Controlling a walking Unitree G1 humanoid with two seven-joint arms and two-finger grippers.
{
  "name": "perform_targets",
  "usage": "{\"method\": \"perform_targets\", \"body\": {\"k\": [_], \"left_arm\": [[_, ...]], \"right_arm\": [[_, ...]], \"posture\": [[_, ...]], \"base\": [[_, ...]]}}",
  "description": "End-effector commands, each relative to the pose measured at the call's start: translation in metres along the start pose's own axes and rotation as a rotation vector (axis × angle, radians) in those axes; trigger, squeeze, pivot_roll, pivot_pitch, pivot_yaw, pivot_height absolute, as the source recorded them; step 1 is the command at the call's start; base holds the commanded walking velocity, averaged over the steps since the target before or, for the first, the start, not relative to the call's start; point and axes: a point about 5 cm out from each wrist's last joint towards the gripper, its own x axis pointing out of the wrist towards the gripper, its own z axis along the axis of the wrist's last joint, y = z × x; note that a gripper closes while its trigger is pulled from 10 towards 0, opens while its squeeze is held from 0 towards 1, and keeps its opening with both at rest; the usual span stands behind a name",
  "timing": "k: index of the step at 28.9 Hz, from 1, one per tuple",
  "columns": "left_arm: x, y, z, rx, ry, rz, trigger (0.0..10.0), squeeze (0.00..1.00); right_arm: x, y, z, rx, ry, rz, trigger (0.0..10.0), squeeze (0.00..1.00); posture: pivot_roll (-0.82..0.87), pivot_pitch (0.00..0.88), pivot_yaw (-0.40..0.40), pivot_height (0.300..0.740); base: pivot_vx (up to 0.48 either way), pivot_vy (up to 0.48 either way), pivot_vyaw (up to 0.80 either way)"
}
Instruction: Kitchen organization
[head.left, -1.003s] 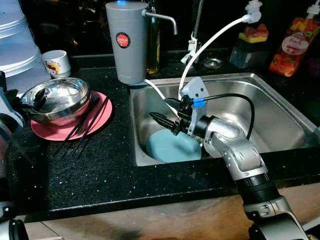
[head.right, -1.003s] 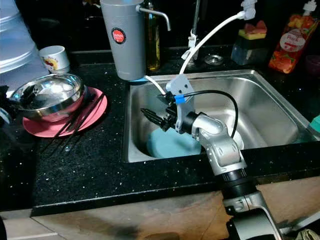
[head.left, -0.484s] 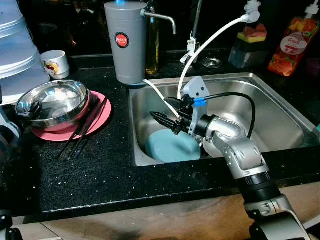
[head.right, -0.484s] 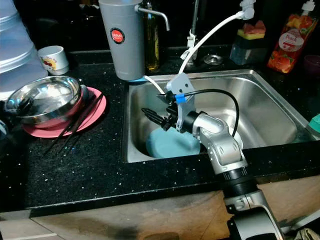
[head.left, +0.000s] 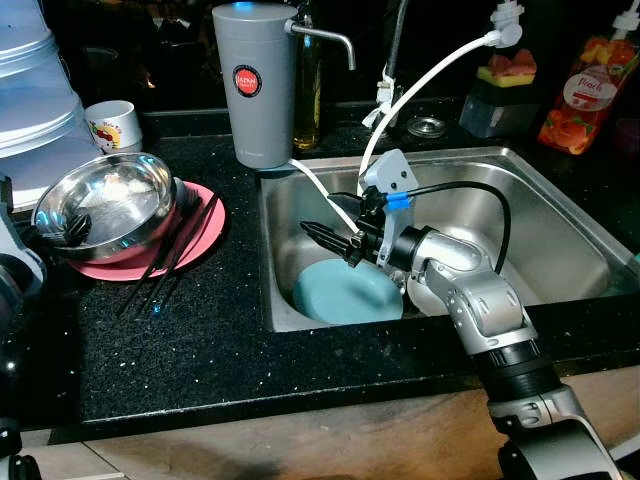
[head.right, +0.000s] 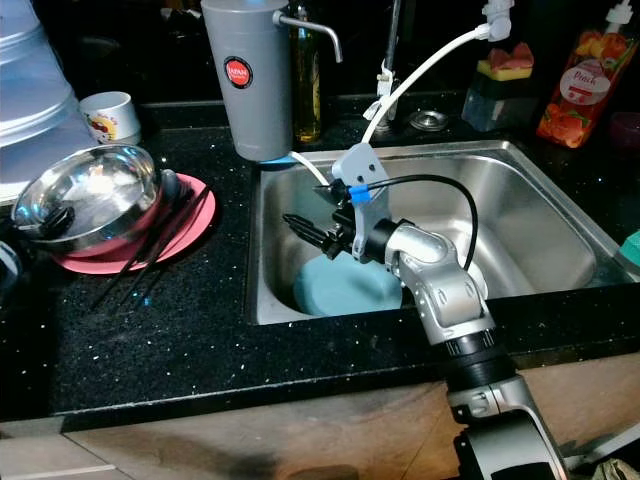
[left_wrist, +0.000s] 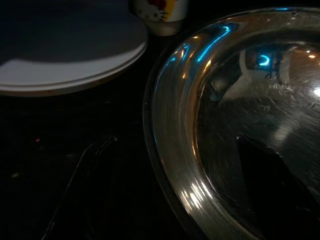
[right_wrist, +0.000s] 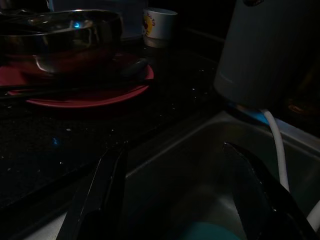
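Observation:
A steel bowl (head.left: 105, 200) rests tilted on a pink plate (head.left: 197, 240) on the black counter, with dark chopsticks (head.left: 172, 262) leaning across the plate. My left gripper (head.left: 62, 228) is shut on the bowl's near-left rim (left_wrist: 170, 125), one finger (left_wrist: 272, 172) inside the bowl. My right gripper (head.left: 325, 238) hangs open over the left part of the sink (head.left: 560, 235), well above a light blue dish (head.left: 345, 292) lying on the sink floor. Nothing is between its fingers (right_wrist: 105, 185).
A grey water filter (head.left: 258, 85) stands behind the sink's left corner, its white hose (head.left: 430, 75) arcing over the basin. A small printed mug (head.left: 110, 125) and a big clear container (head.left: 35, 90) stand at the back left. A sponge holder (head.left: 508, 85) and an orange bottle (head.left: 590, 90) stand at the back right.
The steel bowl has shifted slightly left and tipped in my left gripper's hold. The right gripper has stayed over the blue dish.

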Motion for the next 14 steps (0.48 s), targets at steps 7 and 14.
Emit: {"method": "perform_targets", "body": {"k": [7, 14], "left_arm": [[0.008, -0.006, 0.002, 0.003, -0.016, -0.022, 10.0, 0.00], [0.009, -0.013, 0.014, 0.025, -0.081, -0.071, 10.0, 0.00]], "right_arm": [[0.000, -0.004, 0.004, -0.020, -0.009, -0.004, 10.0, 0.00], [0.001, -0.003, 0.005, -0.023, -0.010, -0.001, 10.0, 0.00]], "posture": [[0.03, 0.010, -0.017, 0.740], [0.03, 0.011, -0.018, 0.740]], "base": [[0.000, 0.000, 0.00], [0.000, 0.000, 0.00]]}}
